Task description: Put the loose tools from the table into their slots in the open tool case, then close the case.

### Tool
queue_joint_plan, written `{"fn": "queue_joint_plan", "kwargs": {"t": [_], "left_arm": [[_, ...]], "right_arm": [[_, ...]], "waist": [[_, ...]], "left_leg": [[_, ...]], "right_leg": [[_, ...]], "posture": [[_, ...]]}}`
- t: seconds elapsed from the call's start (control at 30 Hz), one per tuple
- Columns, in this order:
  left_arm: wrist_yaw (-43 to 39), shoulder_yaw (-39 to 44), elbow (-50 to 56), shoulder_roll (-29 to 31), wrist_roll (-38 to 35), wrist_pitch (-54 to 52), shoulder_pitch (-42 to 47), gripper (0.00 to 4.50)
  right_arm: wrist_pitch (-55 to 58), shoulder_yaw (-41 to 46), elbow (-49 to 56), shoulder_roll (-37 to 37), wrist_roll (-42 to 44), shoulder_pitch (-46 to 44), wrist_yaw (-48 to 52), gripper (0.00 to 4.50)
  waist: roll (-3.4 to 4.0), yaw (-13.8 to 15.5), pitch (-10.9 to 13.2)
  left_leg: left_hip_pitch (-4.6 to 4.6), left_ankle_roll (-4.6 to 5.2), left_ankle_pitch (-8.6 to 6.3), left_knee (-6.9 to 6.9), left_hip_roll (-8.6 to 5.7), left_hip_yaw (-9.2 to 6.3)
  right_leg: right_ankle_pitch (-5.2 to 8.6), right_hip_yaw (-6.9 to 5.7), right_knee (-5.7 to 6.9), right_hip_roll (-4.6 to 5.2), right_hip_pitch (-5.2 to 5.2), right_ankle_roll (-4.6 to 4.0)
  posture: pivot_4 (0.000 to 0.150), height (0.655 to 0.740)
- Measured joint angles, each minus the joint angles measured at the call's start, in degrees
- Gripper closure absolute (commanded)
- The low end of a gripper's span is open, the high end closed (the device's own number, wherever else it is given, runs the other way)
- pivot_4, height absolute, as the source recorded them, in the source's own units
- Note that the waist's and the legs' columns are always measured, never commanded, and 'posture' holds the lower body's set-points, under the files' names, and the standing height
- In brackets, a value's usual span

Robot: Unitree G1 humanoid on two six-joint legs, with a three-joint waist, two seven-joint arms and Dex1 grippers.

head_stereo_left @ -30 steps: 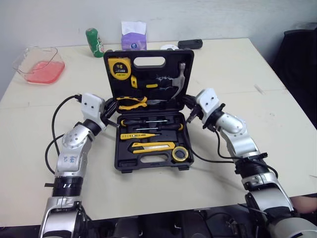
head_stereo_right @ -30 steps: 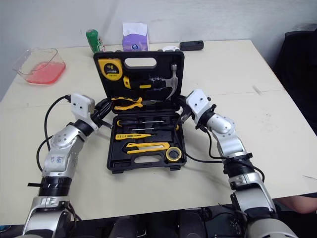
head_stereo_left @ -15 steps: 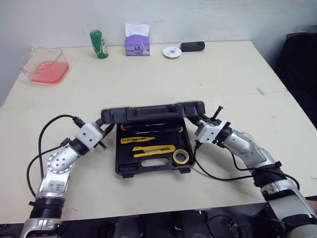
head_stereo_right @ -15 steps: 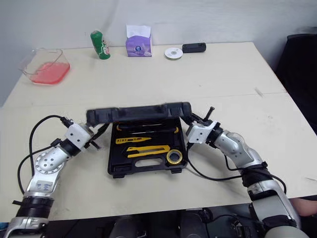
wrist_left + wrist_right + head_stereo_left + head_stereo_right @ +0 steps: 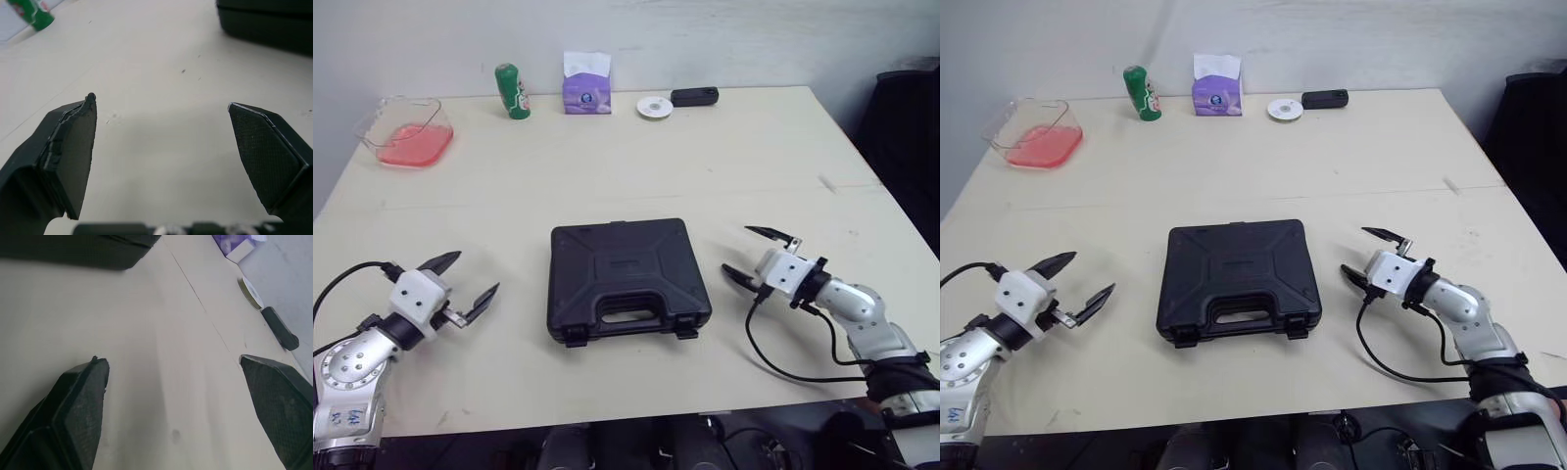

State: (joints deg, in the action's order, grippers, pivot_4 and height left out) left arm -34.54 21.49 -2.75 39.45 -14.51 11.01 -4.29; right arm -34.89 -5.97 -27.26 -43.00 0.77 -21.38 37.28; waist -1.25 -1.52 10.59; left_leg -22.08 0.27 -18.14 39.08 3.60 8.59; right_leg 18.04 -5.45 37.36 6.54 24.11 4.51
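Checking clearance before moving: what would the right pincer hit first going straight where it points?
Probably nothing: the right pincer faces bare table, passing just beside the closed case.

Pale cream table (image 5: 607, 157), its top spreading under and well beyond the left claw (image 5: 478, 271) and the right claw (image 5: 736, 250). A thin seam (image 5: 460, 203) crosses the top from side to side, ahead of both claws. Past the table's far edge, well ahead of the claws, stands a plain whitish wall (image 5: 754, 39). A dark shape (image 5: 906, 127), too dim to identify, stands off the table's side edge, outward of the right claw. Light falls soft and even on the top.
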Motion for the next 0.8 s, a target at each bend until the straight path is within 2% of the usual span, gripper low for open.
{"fn": "queue_joint_plan", "kwargs": {"t": [0.17,0.37,0.57,0.6,0.63,0.8], "left_arm": [[-0.6,1.0,0.2,0.0,-1.7,-2.9,0.4,0.00],[-0.9,0.5,3.0,-0.3,-2.9,-7.5,2.9,0.00],[-4.0,-0.6,6.7,-0.3,-7.9,-15.9,5.9,0.00],[-4.6,-1.2,6.5,-0.2,-7.9,-16.5,6.6,0.00],[-5.5,-2.1,6.4,0.1,-7.9,-17.2,7.3,0.00],[-9.8,-6.3,3.9,1.1,-7.0,-18.1,10.7,2.21]], "right_arm": [[9.8,4.9,5.9,0.4,7.6,4.8,2.5,0.03],[21.1,6.4,16.8,0.4,15.9,9.5,9.8,0.03],[30.6,9.0,23.8,0.4,19.2,12.2,10.8,0.03],[31.6,9.6,24.8,0.4,19.6,13.0,10.8,0.53],[32.5,10.2,26.3,0.4,20.2,14.4,11.1,0.82],[35.2,11.4,30.7,0.7,21.3,17.4,11.7,3.46]], "waist": [[0.00,-0.1,0.0],[0.00,0.0,0.0],[-0.01,0.0,0.0],[-0.01,0.1,0.0],[-0.01,0.2,0.0],[-0.01,0.1,0.0]], "left_leg": [[-0.01,0.00,-0.01,-0.01,0.01,-0.03],[0.00,-0.02,-0.02,-0.03,0.04,-0.05],[0.01,-0.01,-0.02,-0.02,-0.01,-0.05],[0.00,-0.01,-0.02,-0.02,-0.01,-0.05],[0.00,-0.02,-0.02,-0.02,0.00,-0.10],[0.00,-0.01,-0.02,-0.02,-0.06,-0.07]], "right_leg": [[0.00,-0.02,-0.01,0.01,-0.01,0.00],[0.00,-0.03,0.00,-0.01,-0.01,-0.01],[0.00,-0.03,-0.02,-0.01,-0.02,0.00],[0.00,-0.04,-0.01,-0.02,-0.02,0.00],[0.00,-0.08,-0.03,-0.03,-0.02,-0.01],[0.00,-0.06,-0.01,-0.10,-0.02,-0.01]], "posture": [[0.150,0.7400],[0.150,0.7400],[0.150,0.7400],[0.150,0.7400],[0.150,0.7400],[0.150,0.7400]]}}
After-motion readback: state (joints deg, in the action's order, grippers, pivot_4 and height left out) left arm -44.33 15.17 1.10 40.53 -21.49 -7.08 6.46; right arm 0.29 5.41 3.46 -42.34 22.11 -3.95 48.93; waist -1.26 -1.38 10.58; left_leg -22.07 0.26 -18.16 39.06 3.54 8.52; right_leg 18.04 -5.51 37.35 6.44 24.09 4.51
